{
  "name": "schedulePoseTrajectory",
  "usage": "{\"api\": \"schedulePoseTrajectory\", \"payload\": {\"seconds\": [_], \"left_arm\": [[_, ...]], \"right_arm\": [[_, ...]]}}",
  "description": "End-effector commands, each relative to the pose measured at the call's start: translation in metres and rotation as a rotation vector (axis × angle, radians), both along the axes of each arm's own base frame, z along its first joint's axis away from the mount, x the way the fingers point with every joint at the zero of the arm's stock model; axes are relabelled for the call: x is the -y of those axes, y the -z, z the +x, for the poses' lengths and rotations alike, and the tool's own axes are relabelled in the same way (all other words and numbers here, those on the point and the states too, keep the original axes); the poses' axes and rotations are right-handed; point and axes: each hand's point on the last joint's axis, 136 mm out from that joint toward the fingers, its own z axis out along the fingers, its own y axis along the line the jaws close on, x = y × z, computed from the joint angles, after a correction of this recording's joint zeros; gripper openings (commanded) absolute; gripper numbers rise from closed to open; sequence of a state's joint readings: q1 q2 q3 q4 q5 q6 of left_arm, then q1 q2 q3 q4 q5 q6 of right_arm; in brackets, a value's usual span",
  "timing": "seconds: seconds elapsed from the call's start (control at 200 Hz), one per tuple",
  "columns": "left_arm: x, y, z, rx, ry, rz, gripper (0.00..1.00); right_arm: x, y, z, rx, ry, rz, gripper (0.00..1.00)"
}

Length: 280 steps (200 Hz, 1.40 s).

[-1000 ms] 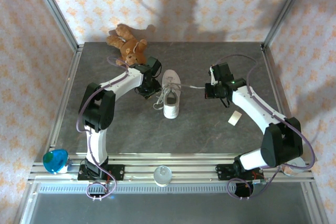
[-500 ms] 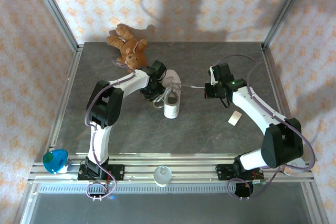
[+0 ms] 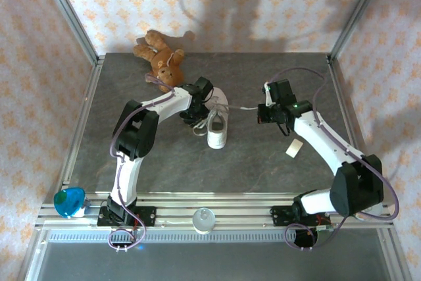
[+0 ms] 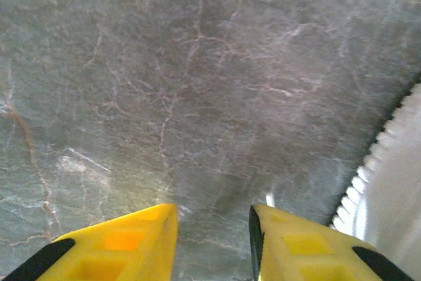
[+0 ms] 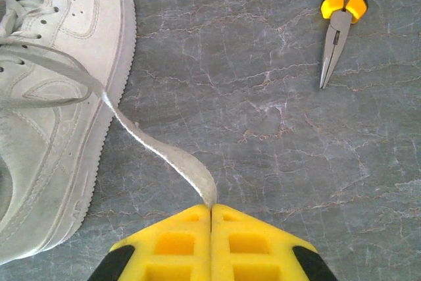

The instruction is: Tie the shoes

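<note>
The sneaker (image 3: 218, 129) lies near the middle of the grey table (image 3: 263, 162), lengthwise from near to far, between the two arms. Nearest of all, on the rail at the table's front edge, sit a blue object (image 3: 69, 202) and a clear dome (image 3: 204, 219), both too small to identify. A little farther in, a small cream scrap (image 3: 293, 149) rests by the right arm.

The right gripper (image 5: 210, 210) hangs just right of the shoe with its yellow fingers pressed together on the end of a flat white lace (image 5: 152, 151), which runs in a loose curve back to the eyelets. Its wrist view cuts off the sneaker's left side, and yellow-handled pliers (image 5: 342, 21) lie beyond, their handles cropped by the frame.

The left gripper (image 4: 213, 220) sits low at the shoe's far left side, hiding that end from above. Its fingers stand apart over bare table; a pale sliver beside the right finger may be lace, but it is too blurred to say.

At the far edge lies a brown teddy bear (image 3: 161, 57).
</note>
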<state>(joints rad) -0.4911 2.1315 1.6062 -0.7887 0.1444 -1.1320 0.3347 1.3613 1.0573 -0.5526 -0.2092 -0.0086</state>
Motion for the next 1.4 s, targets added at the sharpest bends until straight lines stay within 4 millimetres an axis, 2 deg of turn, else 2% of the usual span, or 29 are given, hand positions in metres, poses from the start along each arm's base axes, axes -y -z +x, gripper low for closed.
{"api": "schedulePoseTrajectory", "payload": {"seconds": [0.0, 0.285, 0.37, 0.395, 0.41, 0.52, 0.611, 0.681, 0.761, 0.881, 1.076, 1.216, 1.396], "left_arm": [[-0.001, -0.001, -0.015, -0.009, 0.040, 0.041, 0.34], [-0.040, -0.056, 0.006, 0.137, 0.189, 0.141, 0.39], [-0.046, -0.067, 0.009, 0.180, 0.239, 0.133, 0.39], [-0.047, -0.063, 0.009, 0.182, 0.264, 0.132, 0.39], [-0.047, -0.074, 0.009, 0.214, 0.274, 0.122, 0.39], [-0.053, -0.084, 0.008, 0.308, 0.431, 0.150, 0.38], [-0.047, -0.087, 0.001, 0.396, 0.654, 0.160, 0.37], [-0.045, -0.083, -0.010, 0.425, 0.792, 0.169, 0.37], [-0.046, -0.074, -0.022, 0.396, 0.828, 0.151, 0.36], [-0.040, -0.056, -0.030, 0.323, 0.742, 0.078, 0.37], [-0.011, -0.032, -0.033, 0.327, 0.705, 0.024, 0.36], [-0.015, -0.016, -0.038, 0.275, 0.687, 0.051, 0.36], [-0.019, -0.006, -0.040, 0.264, 0.666, 0.061, 0.35]], "right_arm": [[0.005, -0.002, -0.005, 0.011, -0.008, -0.024, 0.00], [0.006, -0.002, -0.009, 0.000, -0.015, -0.025, 0.00], [0.006, -0.003, -0.009, -0.002, -0.012, -0.027, 0.00], [0.007, -0.003, -0.010, -0.005, -0.011, -0.028, 0.00], [0.007, -0.003, -0.010, -0.005, -0.011, -0.028, 0.00], [0.007, -0.003, -0.011, -0.013, -0.009, -0.028, 0.00], [0.007, -0.001, -0.012, -0.024, -0.011, -0.032, 0.00], [0.007, 0.000, -0.012, -0.033, -0.012, -0.035, 0.00], [0.007, 0.001, -0.011, -0.042, -0.011, -0.041, 0.00], [0.009, 0.001, -0.009, -0.046, -0.001, -0.050, 0.00], [0.009, -0.003, -0.006, -0.048, 0.004, -0.053, 0.00], [0.011, -0.001, -0.007, -0.056, 0.007, -0.070, 0.00], [0.014, -0.001, -0.008, -0.055, 0.016, -0.080, 0.00]]}}
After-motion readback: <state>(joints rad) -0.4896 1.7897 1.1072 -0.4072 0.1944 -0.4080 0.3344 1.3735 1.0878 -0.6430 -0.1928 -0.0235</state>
